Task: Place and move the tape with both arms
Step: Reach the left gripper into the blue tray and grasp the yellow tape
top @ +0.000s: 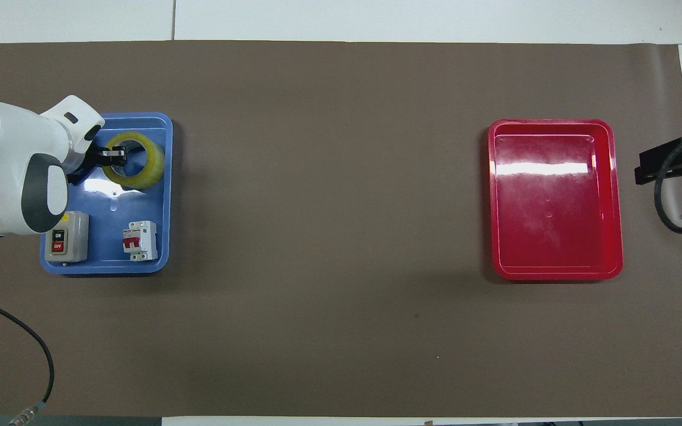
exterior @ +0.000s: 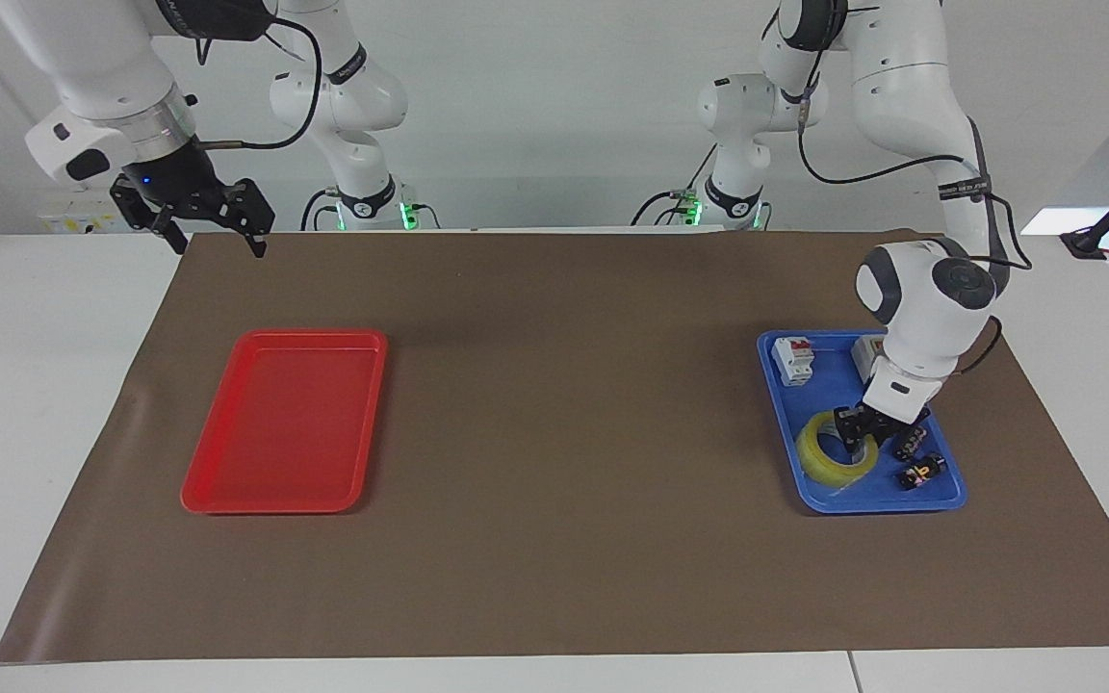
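Observation:
The yellow tape (exterior: 819,460) lies flat in the blue tray (exterior: 863,505) at the left arm's end of the table; it also shows in the overhead view (top: 147,171). My left gripper (exterior: 856,431) is down at the tape's rim on the side toward the left arm's end. It is closing, and one fingertip (top: 117,154) shows inside the ring's hole. The tape rests on the tray. My right gripper (exterior: 213,236) is open and empty. It waits raised over the mat's edge by the right arm's end, and it also shows in the overhead view (top: 660,164).
The blue tray (top: 104,269) also holds a grey on/off switch box (top: 66,236), a white circuit breaker (top: 140,239) and two small black components (exterior: 920,472) beside the tape. An empty red tray (exterior: 275,423) lies toward the right arm's end.

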Controlling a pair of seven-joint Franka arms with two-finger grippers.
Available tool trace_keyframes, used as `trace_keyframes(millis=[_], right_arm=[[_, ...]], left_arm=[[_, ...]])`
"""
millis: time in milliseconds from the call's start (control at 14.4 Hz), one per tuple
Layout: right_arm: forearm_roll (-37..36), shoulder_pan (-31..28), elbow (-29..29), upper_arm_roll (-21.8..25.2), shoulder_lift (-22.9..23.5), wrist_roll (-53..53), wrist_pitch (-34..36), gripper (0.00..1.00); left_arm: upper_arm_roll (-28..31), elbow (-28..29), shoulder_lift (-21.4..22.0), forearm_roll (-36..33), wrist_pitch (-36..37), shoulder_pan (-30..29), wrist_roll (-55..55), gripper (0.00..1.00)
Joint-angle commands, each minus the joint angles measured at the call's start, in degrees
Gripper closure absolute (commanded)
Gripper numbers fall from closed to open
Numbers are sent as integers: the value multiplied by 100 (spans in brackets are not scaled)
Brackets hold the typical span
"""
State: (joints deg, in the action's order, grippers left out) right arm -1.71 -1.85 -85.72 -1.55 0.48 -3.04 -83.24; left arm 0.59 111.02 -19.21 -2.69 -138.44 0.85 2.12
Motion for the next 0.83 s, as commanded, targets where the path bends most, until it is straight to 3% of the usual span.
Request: trace_keyframes(millis=[0,208,485,762], right_arm=[[-22,-52,-120,-21,-92,154,-25,0],[-22,-61,-120,-21,-92,154,-25,0],[-22,-52,-120,-21,-92,154,-25,0],[-22,-52,-120,-30,-92,154,-25,0]], left_arm=[[-6,113,128,120,19,-15,-45,100],[-6,-44,355,120,412,-15,-45,100],[-32,-590,672,111,1547,99,112,100],[-41,-353,822,58,1496,1150,1533,100]])
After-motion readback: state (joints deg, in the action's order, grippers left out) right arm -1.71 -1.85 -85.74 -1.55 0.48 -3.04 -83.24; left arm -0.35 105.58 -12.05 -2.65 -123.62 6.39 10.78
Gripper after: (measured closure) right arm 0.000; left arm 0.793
